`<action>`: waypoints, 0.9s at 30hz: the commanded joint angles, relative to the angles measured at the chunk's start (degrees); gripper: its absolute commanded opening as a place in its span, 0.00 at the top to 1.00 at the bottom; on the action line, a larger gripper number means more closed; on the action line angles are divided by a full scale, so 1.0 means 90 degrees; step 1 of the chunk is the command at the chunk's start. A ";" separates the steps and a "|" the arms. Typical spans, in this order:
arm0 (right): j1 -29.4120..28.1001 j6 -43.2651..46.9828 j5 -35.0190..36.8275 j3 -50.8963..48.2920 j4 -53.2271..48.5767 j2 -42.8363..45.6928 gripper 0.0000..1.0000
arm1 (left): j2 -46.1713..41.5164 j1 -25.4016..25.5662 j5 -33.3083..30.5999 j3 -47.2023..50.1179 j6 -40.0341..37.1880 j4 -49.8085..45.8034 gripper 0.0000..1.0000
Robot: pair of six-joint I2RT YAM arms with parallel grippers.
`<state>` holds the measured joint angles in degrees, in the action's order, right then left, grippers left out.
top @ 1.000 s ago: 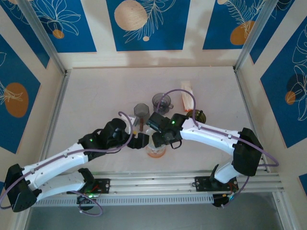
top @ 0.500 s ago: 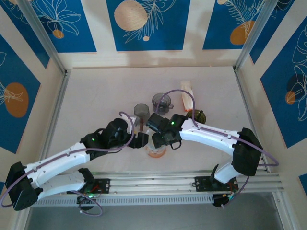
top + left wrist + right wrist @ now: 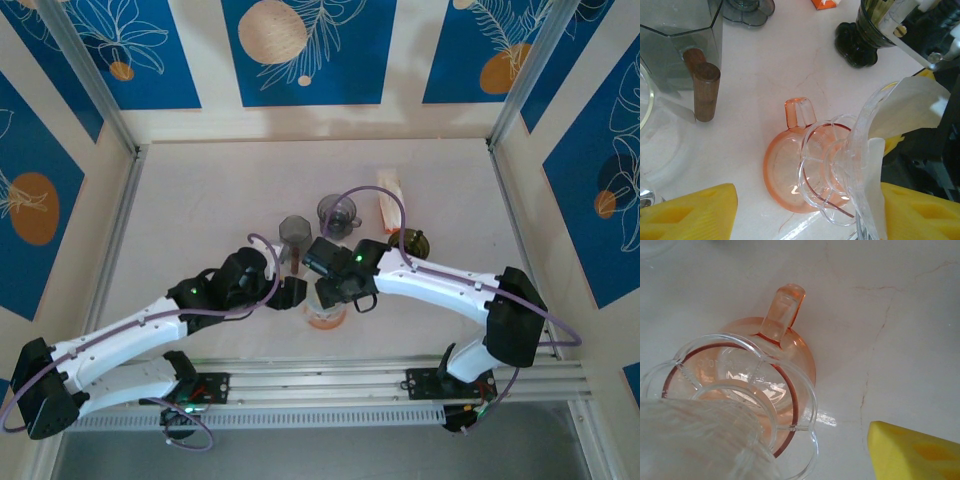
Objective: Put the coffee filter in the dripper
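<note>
Mid-tabletop, towards the near edge: my two claws meet over the orange jug (image 3: 325, 320), which stands on the white surface with its handle pointing to the far edge.

My left claw (image 3: 807, 200) is wide. One yellow finger (image 3: 690, 212) stands well apart from the glass, and the other (image 3: 920, 215) lies just beside the filter (image 3: 905, 105).

The clear dripper (image 3: 825, 170) sits upright on the orange jug, with its scalloped foot over the orange bowl and its mouth facing up. The filter, white paper, sits in that mouth and reaches past the rim.

From the right wrist, the scalloped foot (image 3: 740, 405) covers most of the orange bowl and the ribbed cone blurs close to the lens. One yellow finger (image 3: 915, 455) shows near it but apart from it. Whether my right claw grips the glass I cannot tell.

Further towards the far edge stand a grey jug (image 3: 685, 45) with a wooden handle (image 3: 705, 90) and a dark green glass (image 3: 860, 45).
</note>
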<state>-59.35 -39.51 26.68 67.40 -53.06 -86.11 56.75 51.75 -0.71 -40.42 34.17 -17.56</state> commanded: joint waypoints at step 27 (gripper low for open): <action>0.0030 -0.0674 0.0329 -0.0637 -0.0144 0.1873 0.29 | -0.0027 -0.0065 -0.0047 -0.0049 0.0049 -0.0124 0.29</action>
<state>-59.02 -45.54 28.95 61.47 -54.57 -68.95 56.75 51.75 -0.54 -40.42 34.20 -17.43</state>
